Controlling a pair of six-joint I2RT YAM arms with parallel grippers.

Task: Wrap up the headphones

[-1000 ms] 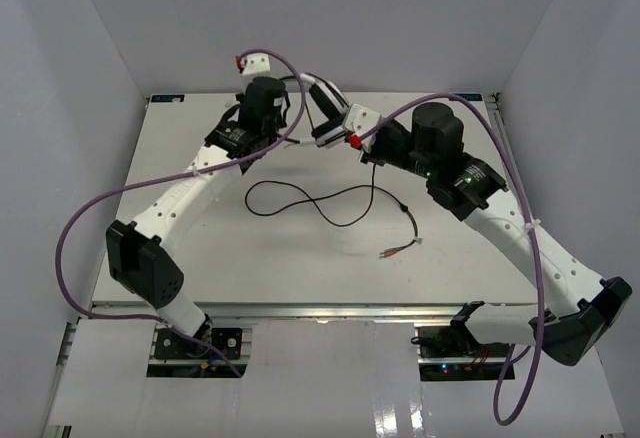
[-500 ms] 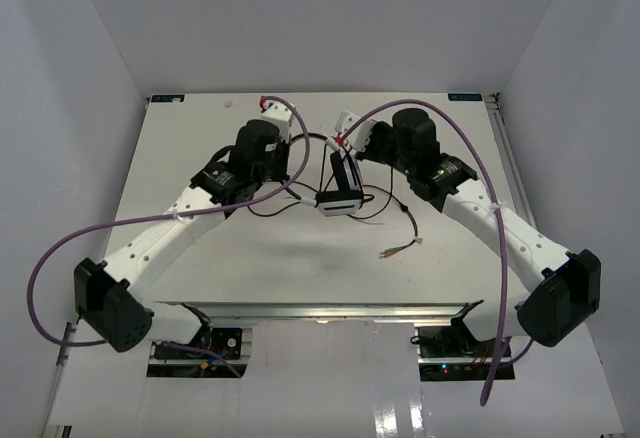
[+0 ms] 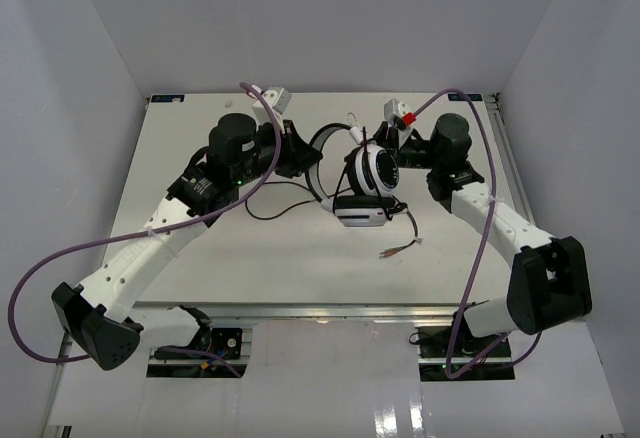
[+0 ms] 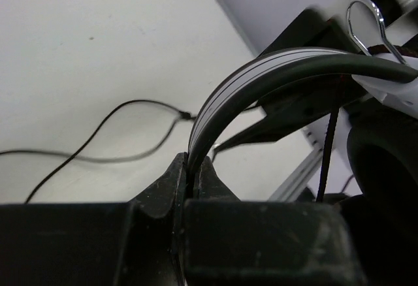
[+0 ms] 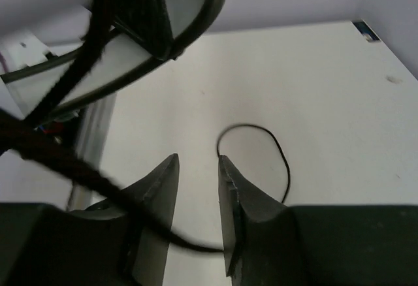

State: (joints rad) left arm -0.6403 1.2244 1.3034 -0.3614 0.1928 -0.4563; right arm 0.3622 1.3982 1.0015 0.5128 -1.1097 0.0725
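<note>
While the left pincer [image 4: 192,168] clamped the arched white headband [image 4: 248,77] of the white over-ear headphones [image 3: 366,186], the right pincer [image 5: 196,168] stood with its fingers parted just beside one ear cup [image 3: 376,170]. The thin black cord [image 3: 300,206] trailed across the white table [image 3: 200,258] below both.

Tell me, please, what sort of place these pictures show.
Most likely a robot lab's enclosed test cell: a white table boxed in by plain white panels, with a left arm and a right arm bolted at its near edge.
</note>
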